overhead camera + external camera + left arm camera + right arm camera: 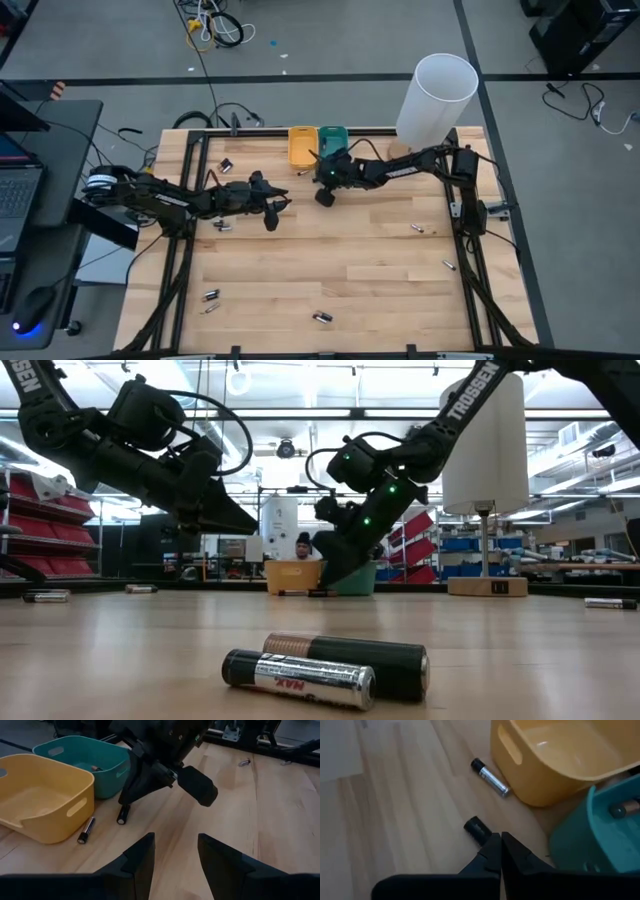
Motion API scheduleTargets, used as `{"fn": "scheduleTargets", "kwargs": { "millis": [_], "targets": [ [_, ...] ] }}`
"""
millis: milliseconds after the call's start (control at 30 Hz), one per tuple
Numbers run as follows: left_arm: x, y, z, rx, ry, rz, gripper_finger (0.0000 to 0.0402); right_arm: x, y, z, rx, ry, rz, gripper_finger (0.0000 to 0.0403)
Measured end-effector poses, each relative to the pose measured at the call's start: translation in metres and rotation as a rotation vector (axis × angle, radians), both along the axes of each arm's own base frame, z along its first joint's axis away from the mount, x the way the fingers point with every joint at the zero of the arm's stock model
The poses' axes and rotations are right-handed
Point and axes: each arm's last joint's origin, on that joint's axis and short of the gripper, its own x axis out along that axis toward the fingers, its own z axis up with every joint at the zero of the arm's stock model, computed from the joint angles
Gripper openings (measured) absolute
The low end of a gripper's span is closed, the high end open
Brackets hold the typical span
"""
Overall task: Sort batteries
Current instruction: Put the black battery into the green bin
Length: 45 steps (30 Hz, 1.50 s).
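Two sets of jaws are in play near the trays. The right gripper (501, 851) has its jaws pressed together with nothing between them, tips down at the wooden bench (340, 270), just beside a small dark cylindrical battery (476, 828) lying close to the trays. My read: shut tips like that are for nudging, or the gripper has yet to spread for a pick; from here you cannot tell which. A second battery, silvery with a dark cap (491, 779), lies against the foot of the yellow rectangular plastic tray (555, 760). Right next door sits the teal rectangular plastic tray (587, 840), and it already has one battery inside (618, 810), so the sorting looks started, not finished.

Out from there, the right arm reaches in from the bench's right edge, forearm low, wrist pitched down in front of the trays.

Over to the left gripper (175, 852): jaws apart, empty, held above the bench and aimed toward those same two batteries and the right gripper. It looks like it is waiting its turn, since both arms cannot work that one patch. Its arm stretches in from the left side, roughly level.

Plenty left to do: more batteries are scattered well apart, including a pair (325, 668) touching side by side at the near edge, and others at the right (418, 228) and near left (210, 296).
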Motion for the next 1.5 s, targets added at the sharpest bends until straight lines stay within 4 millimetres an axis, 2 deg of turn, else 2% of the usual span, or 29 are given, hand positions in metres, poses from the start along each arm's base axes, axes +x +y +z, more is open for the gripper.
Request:
{"fn": "scheduleTargets", "kwargs": {
  "millis": [233,367,533,667,767,867,933,1000,1100,1300,1400,1500],
  "targets": [
    [0.000,0.000,0.000,0.000,-0.001,0.000,0.0165,-0.001,0.005,-0.002,0.005,0.044,0.008,0.0000],
    [0.000,0.000,0.000,-0.001,-0.001,0.000,0.0165,-0.005,0.029,-0.004,0.077,0.129,0.059,0.0000],
    [0.000,0.000,0.000,-0.002,0.004,-0.001,0.0165,-0.007,0.070,0.018,0.061,0.163,0.132,0.0000],
    [0.000,-0.002,-0.001,-0.018,0.000,-0.003,0.0165,-0.013,0.086,0.047,-0.003,0.128,0.116,0.0014],
    [0.000,-0.004,-0.001,-0.021,-0.001,-0.010,0.0165,-0.025,0.085,0.057,-0.083,0.180,-0.023,0.0035],
    [0.001,-0.005,0.000,-0.025,-0.007,-0.017,0.0165,-0.042,0.075,0.063,-0.125,0.237,-0.252,0.0066],
    [0.001,-0.006,0.000,-0.032,-0.010,-0.019,0.0165,-0.055,0.067,0.061,-0.045,0.262,-0.406,0.0092],
    [0.001,-0.007,0.000,-0.038,-0.012,-0.021,0.0165,-0.064,0.059,0.054,0.113,0.284,-0.502,0.0121],
    [0.001,-0.007,0.000,-0.038,-0.013,-0.021,0.0165,-0.070,0.050,0.044,0.281,0.273,-0.547,0.0167],
    [0.001,-0.007,0.000,-0.038,-0.013,-0.021,0.0165,-0.087,0.035,0.029,0.307,0.292,-0.668,0.0233],
    [0.001,-0.007,0.000,-0.037,-0.012,-0.016,0.0165,-0.095,0.032,0.016,0.346,0.332,-0.695,0.0243],
    [0.001,-0.007,0.000,-0.031,-0.012,-0.003,0.0165,-0.099,0.033,0.006,0.381,0.335,-0.681,0.0228]
  ]
}}
